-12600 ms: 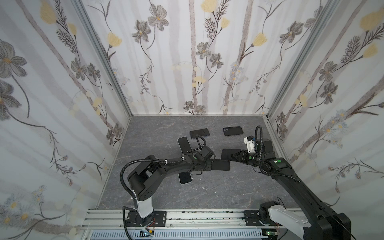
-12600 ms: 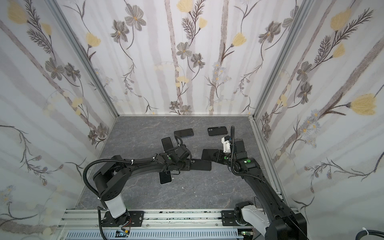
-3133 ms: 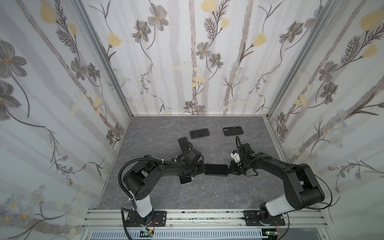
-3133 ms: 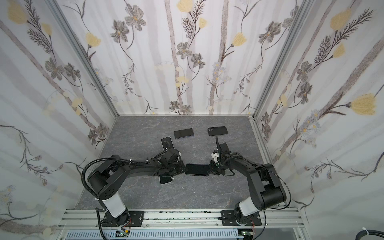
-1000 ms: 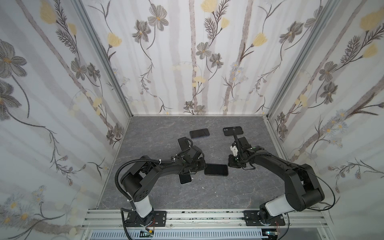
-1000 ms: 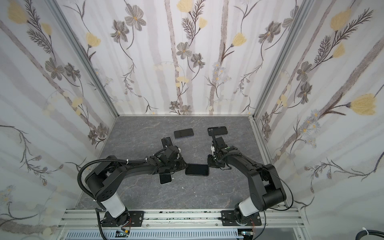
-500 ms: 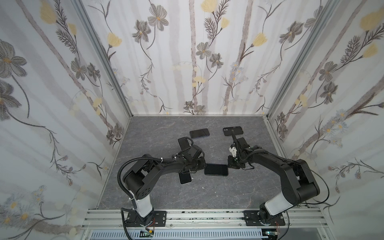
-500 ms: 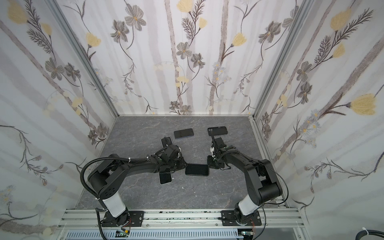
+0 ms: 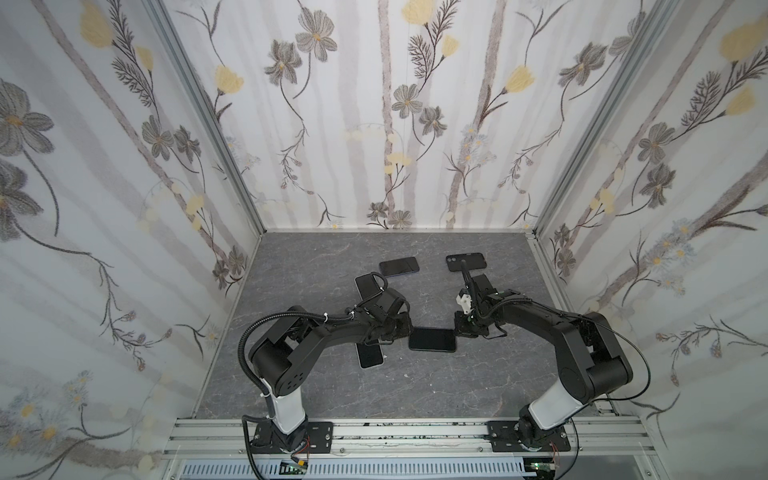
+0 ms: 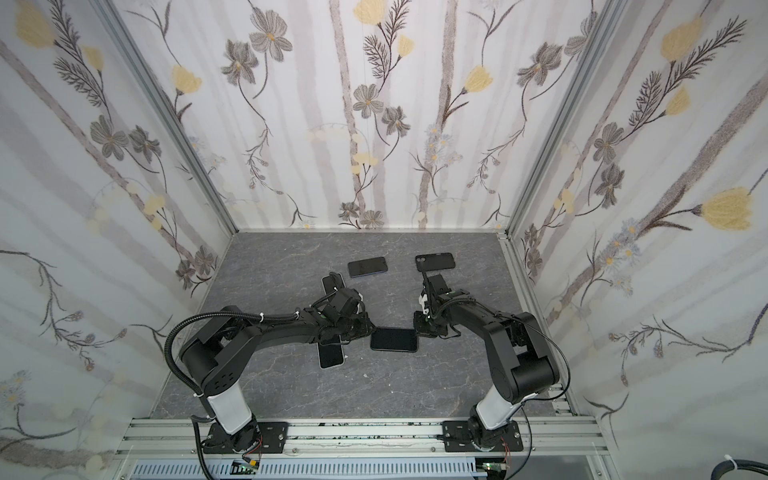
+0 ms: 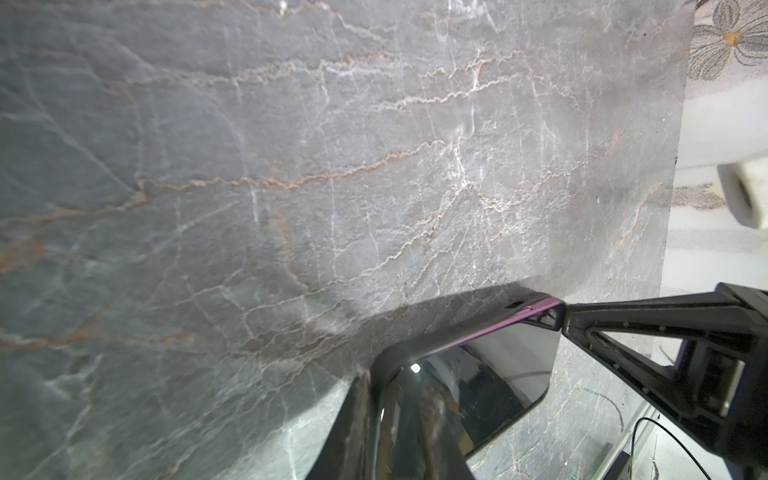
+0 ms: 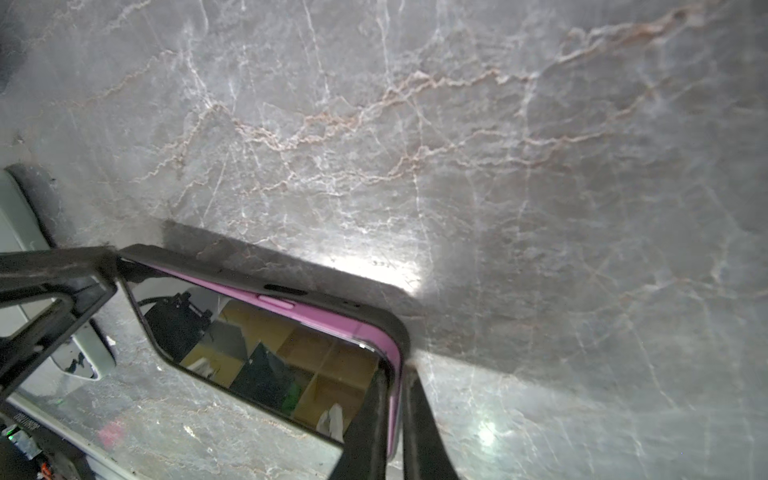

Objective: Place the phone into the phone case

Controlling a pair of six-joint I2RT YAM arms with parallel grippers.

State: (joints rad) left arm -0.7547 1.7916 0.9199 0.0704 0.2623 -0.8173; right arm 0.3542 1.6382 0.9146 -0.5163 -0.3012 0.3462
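The phone [image 9: 432, 339] [image 10: 393, 339], dark screen up with a pink side, lies in the black phone case [image 12: 353, 300] mid-table. Along one long side the pink edge [image 12: 311, 312] stands above the case rim [image 11: 415, 345]. My left gripper [image 9: 405, 332] [image 10: 368, 330] [image 11: 392, 380] is part open on the left end, one finger on the screen and one outside the case. My right gripper [image 9: 459, 330] [image 10: 419, 328] [image 12: 395, 374] is shut on the right end, pinching pink edge and case wall. Each wrist view shows the other gripper's fingers [image 11: 623, 316] [image 12: 54, 266] at the far corner.
Two dark phones [image 9: 398, 266] [image 9: 466, 262] lie near the back of the table. Another [image 9: 368, 286] lies partly under my left arm, and a light-rimmed one [image 9: 370, 355] lies just in front of that arm. Patterned walls enclose three sides.
My right gripper's jaws have closed down on the phone's right end and shifted slightly nearer it. The left gripper and the phone have stayed where they were.
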